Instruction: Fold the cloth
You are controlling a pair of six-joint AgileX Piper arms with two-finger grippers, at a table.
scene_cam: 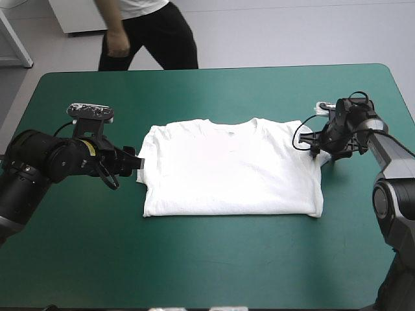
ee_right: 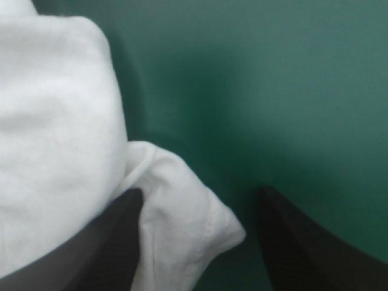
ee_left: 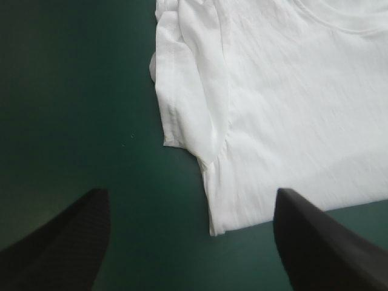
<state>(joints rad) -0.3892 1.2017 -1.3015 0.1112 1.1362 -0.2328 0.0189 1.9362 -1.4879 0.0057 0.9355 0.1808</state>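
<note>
The T-shirt (scene_cam: 230, 168) is lying flat at the middle of the teal-green cover (scene_cam: 194, 259), the left gripper (scene_cam: 136, 164) is standing wide open and empty at its left side, the right gripper is half open and closing with fabric between its fingers at its right edge, and the grasping step appears to be in hand, requiring both to close on the side edges.

The left arm (scene_cam: 39, 165), at the left of the high view, is glossy black, built of fat rounded joint housings, with a small yellowish label (scene_cam: 91, 150) near its wrist. The right arm (scene_cam: 392, 155), at the right edge, has a pale grey link between round black joints. The left gripper (scene_cam: 131, 162) and right gripper (scene_cam: 319, 150) carry broad black fingers (ee_left: 60, 242), curved like fins and narrowing to blunt tips.
</note>
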